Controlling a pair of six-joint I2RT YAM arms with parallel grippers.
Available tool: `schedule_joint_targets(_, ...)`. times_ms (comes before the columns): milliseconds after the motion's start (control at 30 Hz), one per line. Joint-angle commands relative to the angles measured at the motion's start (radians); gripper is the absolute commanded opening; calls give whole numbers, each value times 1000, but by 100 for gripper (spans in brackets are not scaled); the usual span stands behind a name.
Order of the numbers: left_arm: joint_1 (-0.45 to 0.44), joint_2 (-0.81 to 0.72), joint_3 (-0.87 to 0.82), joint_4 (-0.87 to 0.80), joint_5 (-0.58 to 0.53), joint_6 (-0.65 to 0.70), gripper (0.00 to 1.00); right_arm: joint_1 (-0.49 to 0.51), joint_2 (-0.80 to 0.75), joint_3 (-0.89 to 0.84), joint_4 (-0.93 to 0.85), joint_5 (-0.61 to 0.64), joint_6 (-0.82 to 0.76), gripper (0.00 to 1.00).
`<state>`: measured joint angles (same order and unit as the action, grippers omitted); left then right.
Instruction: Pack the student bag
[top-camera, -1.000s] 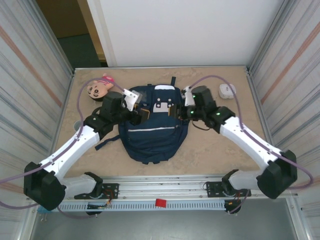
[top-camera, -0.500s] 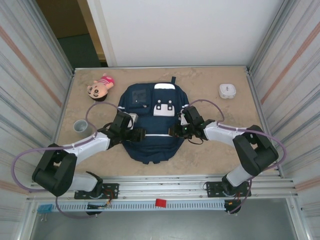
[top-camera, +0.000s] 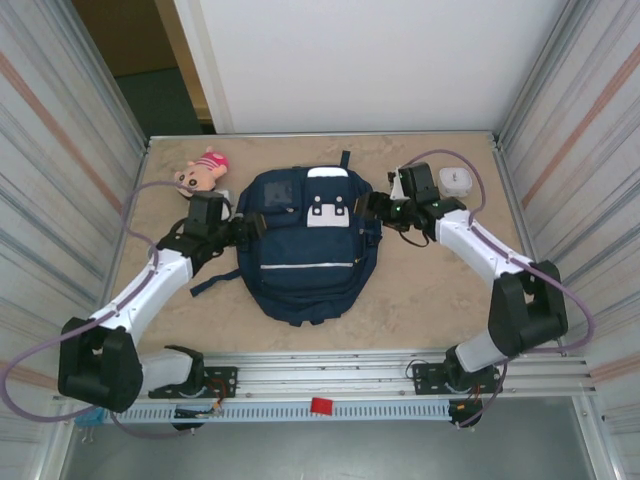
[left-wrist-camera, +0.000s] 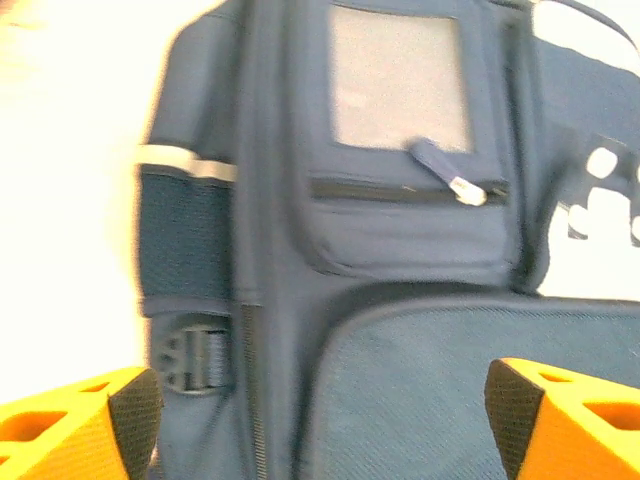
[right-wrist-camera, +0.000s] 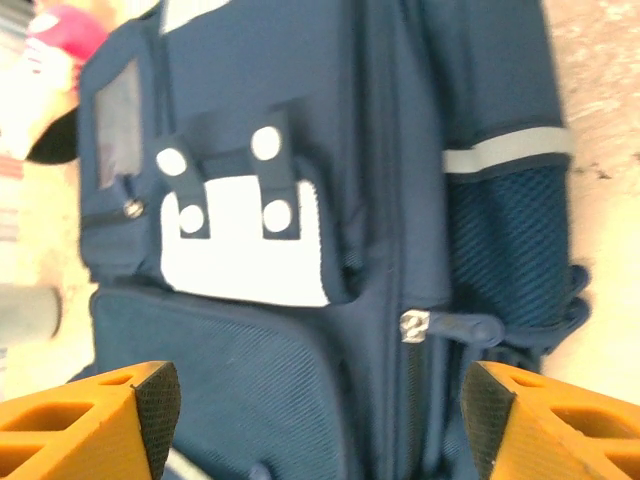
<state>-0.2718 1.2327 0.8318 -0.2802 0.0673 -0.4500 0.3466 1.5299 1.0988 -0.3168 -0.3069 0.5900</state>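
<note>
Navy-blue fabric lies below both my wrists. The student bag (top-camera: 308, 250), a large cloth backpack with grey trim stripes and white patches, rests flat, front pockets up, in the middle of the beige table (top-camera: 440, 295).

A second ago it lay flat with my grippers above its upper middle, then I drew back toward its lower half. Now I am out at its upper flanks, and it lies smooth and full-width.

My left gripper (left-wrist-camera: 322, 405) hangs over the left side pocket. Its orange fingers with dark pads (left-wrist-camera: 135, 405) are spread wide, nothing between them. My right gripper (right-wrist-camera: 320, 400) is released just as wide over the right side, with the grey metal zip pull (right-wrist-camera: 415, 327) just ahead of it.

So I have let go. The bag is laid out, and as far as I can see its zips are shut.

The pink plush doll (top-camera: 200, 172) and the small white case (top-camera: 455, 181) sit outside on the table. I judge the packing barely begun, and getting that zip open looks like the next job.
</note>
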Motion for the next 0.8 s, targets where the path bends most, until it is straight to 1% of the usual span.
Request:
schedule_joint_targets(0,22,67,-13,16,45,3,84,-9,125,20,-58,-16,-21,75)
schedule_joint_targets(167,8,241,-15,120,121,-5,79,-8,248,-2,53,-72,8,71)
schedule_joint_targets(300,-63,343,27,164,107,-16,73,-21,285,-12,59,-58,-5,67)
schedule_joint_targets(433,-156,413,108,171,85,-21,72,-89,255,-68,60,-61,-30,65)
schedule_joint_targets(567,-225,462,169,180,77,-40,72,-166,208,-114,41,-80,-68,65)
schedule_joint_targets(667,-246,481,197,184,68,-55,73,-198,175,-135,35,-84,-87,65)
schedule_joint_targets(767,-247,454,207,174,55,-57,75,-221,153,-119,12,-93,-110,67)
